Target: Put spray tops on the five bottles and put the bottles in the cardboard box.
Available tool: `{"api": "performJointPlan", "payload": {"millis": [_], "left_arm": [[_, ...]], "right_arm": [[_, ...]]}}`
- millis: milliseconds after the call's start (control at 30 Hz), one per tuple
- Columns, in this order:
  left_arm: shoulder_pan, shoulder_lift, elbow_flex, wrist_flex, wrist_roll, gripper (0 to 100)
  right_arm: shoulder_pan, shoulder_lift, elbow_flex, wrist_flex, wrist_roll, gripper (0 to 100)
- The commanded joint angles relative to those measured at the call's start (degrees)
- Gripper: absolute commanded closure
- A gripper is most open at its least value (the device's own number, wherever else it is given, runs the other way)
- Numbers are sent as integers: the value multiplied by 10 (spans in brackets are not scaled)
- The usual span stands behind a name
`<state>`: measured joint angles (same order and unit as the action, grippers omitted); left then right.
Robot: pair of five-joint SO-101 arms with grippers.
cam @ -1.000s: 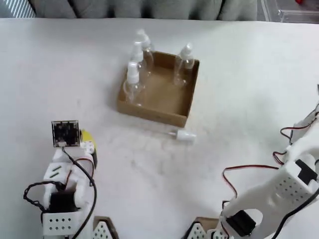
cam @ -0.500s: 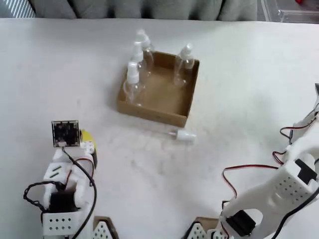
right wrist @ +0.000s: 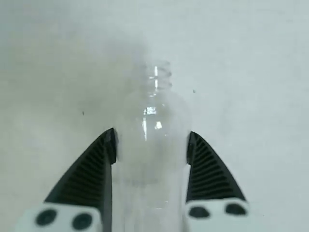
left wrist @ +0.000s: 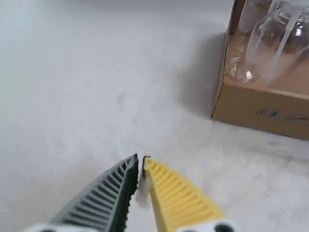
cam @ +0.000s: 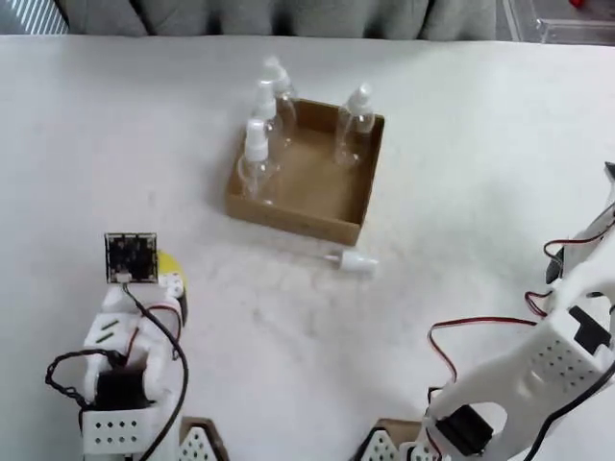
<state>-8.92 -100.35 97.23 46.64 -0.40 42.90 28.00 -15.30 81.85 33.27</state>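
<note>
The cardboard box [cam: 307, 197] stands mid-table, and several clear bottles with white spray tops [cam: 257, 154] stand along its far and left sides. A loose white spray top [cam: 354, 260] lies on the table just in front of the box. In the right wrist view my right gripper [right wrist: 151, 140] is shut on a clear bottle [right wrist: 153, 121] that has a bare threaded neck. My left gripper [left wrist: 140, 163] is shut and holds nothing, low over the table in front and to the left of the box [left wrist: 260, 108].
The left arm [cam: 125, 336] sits at the near left of the white table. The right arm [cam: 528, 375] stretches to the near right edge with red and black cables. A grey sofa edge runs along the far side.
The left wrist has shifted very slightly to the right. The right arm has edged a little toward the right edge. Box, bottles and loose spray top have not moved.
</note>
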Motion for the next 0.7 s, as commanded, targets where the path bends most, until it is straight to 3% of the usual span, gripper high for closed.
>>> {"api": "performJointPlan", "payload": {"millis": [0,100,367,667], "left_arm": [[21,-7,-1,5,-27,973],[51,-7,-17,16,-47,974],[126,-6,-165,180,-135,972],[238,15,-186,193,-242,972]], "right_arm": [[-5,-23,-21,17,5,983],[6,-35,-21,18,5,983],[26,-48,-21,26,50,983],[40,-47,-21,22,54,983]]}}
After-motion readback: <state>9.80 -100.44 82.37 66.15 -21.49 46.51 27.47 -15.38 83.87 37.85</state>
